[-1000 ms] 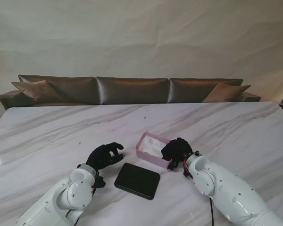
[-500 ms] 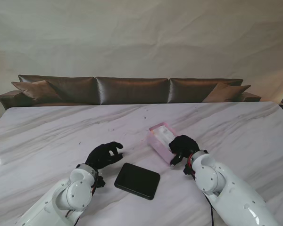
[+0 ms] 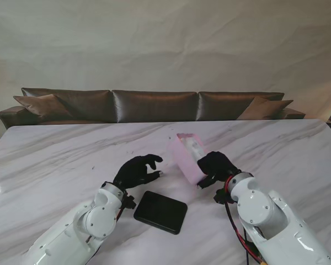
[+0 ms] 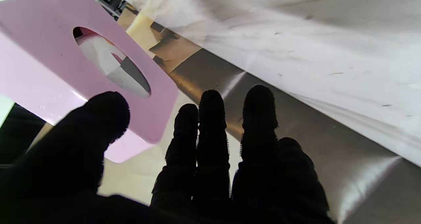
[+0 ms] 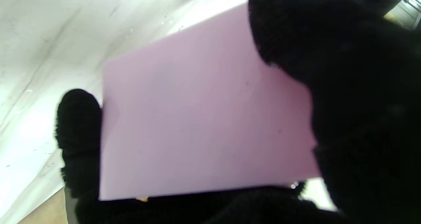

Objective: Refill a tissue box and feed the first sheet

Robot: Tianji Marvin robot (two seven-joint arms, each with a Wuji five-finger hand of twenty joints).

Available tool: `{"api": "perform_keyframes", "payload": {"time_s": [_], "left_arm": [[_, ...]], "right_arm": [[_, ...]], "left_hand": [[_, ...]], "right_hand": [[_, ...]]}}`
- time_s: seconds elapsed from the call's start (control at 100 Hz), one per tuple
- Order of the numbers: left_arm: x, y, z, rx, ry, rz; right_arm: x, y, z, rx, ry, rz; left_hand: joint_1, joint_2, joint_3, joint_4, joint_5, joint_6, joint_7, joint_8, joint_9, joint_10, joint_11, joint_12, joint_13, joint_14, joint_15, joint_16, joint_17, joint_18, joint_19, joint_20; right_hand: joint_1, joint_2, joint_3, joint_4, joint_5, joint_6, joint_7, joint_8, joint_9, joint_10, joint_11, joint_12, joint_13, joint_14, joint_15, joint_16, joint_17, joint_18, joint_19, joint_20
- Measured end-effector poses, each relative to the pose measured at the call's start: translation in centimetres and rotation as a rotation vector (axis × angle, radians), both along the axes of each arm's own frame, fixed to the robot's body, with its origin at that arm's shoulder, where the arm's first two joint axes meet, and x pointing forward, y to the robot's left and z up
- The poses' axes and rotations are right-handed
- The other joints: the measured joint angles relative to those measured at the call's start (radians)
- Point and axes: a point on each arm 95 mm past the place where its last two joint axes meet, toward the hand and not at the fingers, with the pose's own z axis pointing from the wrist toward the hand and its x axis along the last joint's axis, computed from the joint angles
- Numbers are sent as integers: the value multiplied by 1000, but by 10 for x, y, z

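My right hand is shut on the pink tissue box, holding it off the table, tilted on edge. White tissue shows in its open side. In the right wrist view a flat pink wall of the tissue box fills the frame between my black fingers and thumb. My left hand hovers open just left of the box, fingers apart, not touching it. The left wrist view shows the pink tissue box face with its oval slot and tissue behind it, beyond my fingertips.
A black rounded rectangular panel lies flat on the marble table, nearer to me than the box, between my arms. A brown sofa runs along the table's far edge.
My right hand has lifted the pink box off the table and tipped it up on edge. My left hand has risen and moved right, toward the box.
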Motion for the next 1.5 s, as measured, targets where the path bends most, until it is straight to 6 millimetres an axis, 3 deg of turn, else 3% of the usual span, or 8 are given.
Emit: {"api": "perform_keyframes", "payload": {"time_s": [0.13, 0.23, 0.33, 0.91, 1.18, 1.3, 1.36, 1.5], "left_arm": [[2, -14, 3, -63, -59, -24], [2, -23, 5, -109, -81, -43], [0, -31, 3, -128, -97, -61], [-4, -44, -9, -134, -157, -53], [-6, -49, -11, -174, -149, -65], [-5, -51, -14, -203, -135, -63], [-4, -53, -17, -219, -124, -63], [-3, -56, -20, -227, -121, -65]], "right_arm": [[-9, 4, 6, 51, 21, -20], [-12, 6, 6, 113, 64, -42], [-15, 9, 4, 177, 96, -58], [-14, 11, -4, 279, 149, -63], [-5, 7, -12, 276, 163, -76], [-3, 7, -13, 292, 169, -78], [-3, 7, -14, 292, 168, -75], [-2, 8, -14, 301, 167, -69]], "left_hand": [[7, -10, -28, -58, 0, 0, 0, 0, 0, 0, 0, -3, 18, -18, 26, 0, 37, -14, 0, -19], [7, -10, -30, -60, 0, 0, 0, 0, 0, 0, 0, -3, 22, -22, 39, 1, 46, -17, 0, -23], [19, -10, -32, -82, 0, 0, 0, 0, 0, 0, 0, -3, 22, -23, 41, 1, 48, -18, 0, -24], [66, -61, 97, -83, 12, 0, 12, 0, 1, 0, 3, -14, 80, -41, 88, 2, 99, -25, 0, -61], [69, -71, 121, -119, 56, 0, 28, 0, 8, -1, 11, -17, 96, -45, 99, 2, 105, -26, 0, -70], [79, -72, 150, -121, 79, 0, 28, 4, 42, -1, 16, -17, 118, -49, 104, 2, 120, -27, 0, -71], [79, -82, 160, -142, 103, 0, 37, 4, 65, -1, 22, -17, 125, -49, 104, 2, 122, -27, 0, -76], [89, -93, 167, -142, 115, -1, 40, 4, 87, -1, 27, -17, 131, -49, 114, 2, 130, -27, 0, -81]], "right_hand": [[4, 0, 2, 14, 1, 6, 0, 0, 2, 1, 2, 0, 3, -1, 0, 0, 8, 0, 2, 0], [12, 0, 6, 15, 8, 7, 0, 1, 3, 2, 2, 0, 3, -1, 0, 0, 8, 0, 6, 0], [13, 0, 14, 15, 10, 7, 0, 1, 8, 3, 2, 0, 4, -2, 0, 1, 10, 0, 9, 0], [36, -1, 32, 42, 11, 10, 0, 3, 12, 8, 5, 0, 4, -2, 0, 2, 15, 0, 9, 0], [37, -1, 41, 51, 11, 11, 0, 3, 22, 13, 11, -3, 4, -11, 0, 3, 16, 0, 19, 0], [38, -1, 47, 51, 12, 11, 0, 3, 22, 13, 12, -3, 4, -11, 0, 3, 16, 0, 19, 0], [39, -1, 48, 51, 12, 11, 0, 3, 22, 13, 12, -3, 4, -11, 0, 3, 17, 0, 19, 0], [40, -1, 51, 51, 12, 12, 0, 3, 23, 13, 13, -3, 4, -11, 0, 3, 17, 0, 19, 0]]}}
